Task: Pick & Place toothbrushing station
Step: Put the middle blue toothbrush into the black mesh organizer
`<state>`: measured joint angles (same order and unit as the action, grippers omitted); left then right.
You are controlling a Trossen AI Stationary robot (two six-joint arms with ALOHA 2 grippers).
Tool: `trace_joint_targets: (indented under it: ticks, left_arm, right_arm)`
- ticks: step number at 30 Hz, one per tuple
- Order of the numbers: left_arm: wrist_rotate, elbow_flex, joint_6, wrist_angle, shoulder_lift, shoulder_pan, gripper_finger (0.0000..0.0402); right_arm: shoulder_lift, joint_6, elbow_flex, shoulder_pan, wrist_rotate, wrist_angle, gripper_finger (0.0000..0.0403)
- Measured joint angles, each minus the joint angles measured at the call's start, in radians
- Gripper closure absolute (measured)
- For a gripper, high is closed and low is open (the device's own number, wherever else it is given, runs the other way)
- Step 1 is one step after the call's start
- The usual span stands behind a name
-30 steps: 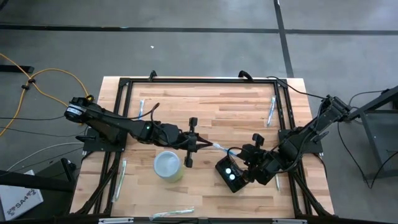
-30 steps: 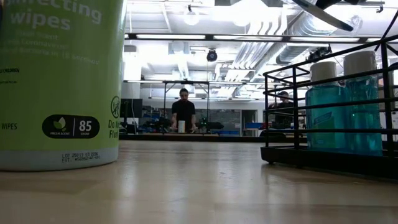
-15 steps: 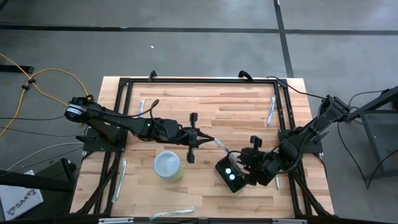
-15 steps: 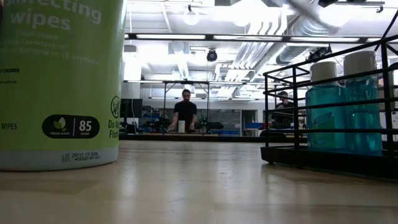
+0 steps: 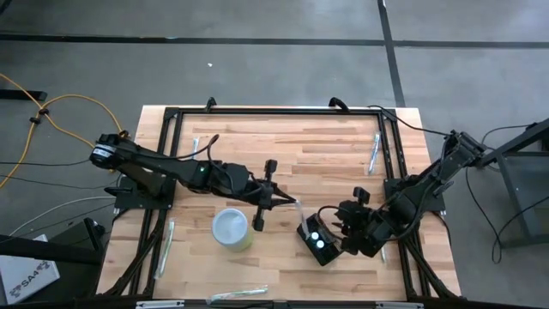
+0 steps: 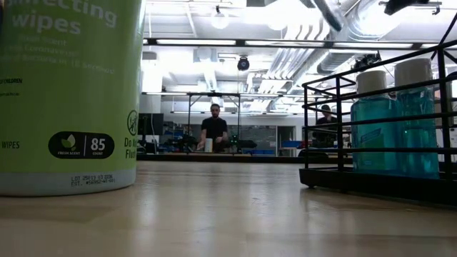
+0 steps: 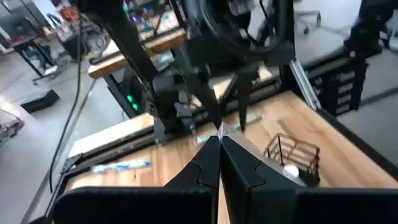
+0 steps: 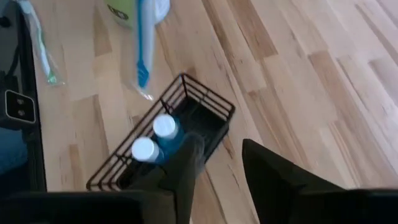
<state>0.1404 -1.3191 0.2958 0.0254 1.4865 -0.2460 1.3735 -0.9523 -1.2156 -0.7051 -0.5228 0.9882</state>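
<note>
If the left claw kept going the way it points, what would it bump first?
Probably the black wire rack holding two blue bottles. The left claw, pinching a wrapped toothbrush, points toward it. It may pass above, since height is unclear.

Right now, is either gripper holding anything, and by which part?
The left gripper pinches a wrapped toothbrush by one end of its wrapper. The right gripper is open, holding nothing.
</note>
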Motion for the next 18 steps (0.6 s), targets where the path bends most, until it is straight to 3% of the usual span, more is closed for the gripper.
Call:
trace_joint_targets:
  ticks: [18]
  left_arm:
    - [0.002,-0.07,-0.003,0.021,0.123,0.068,0.0401]
  right_arm:
    - [-0.015,-0.076,0.0,-0.113,-0.085,0.055,0.0321]
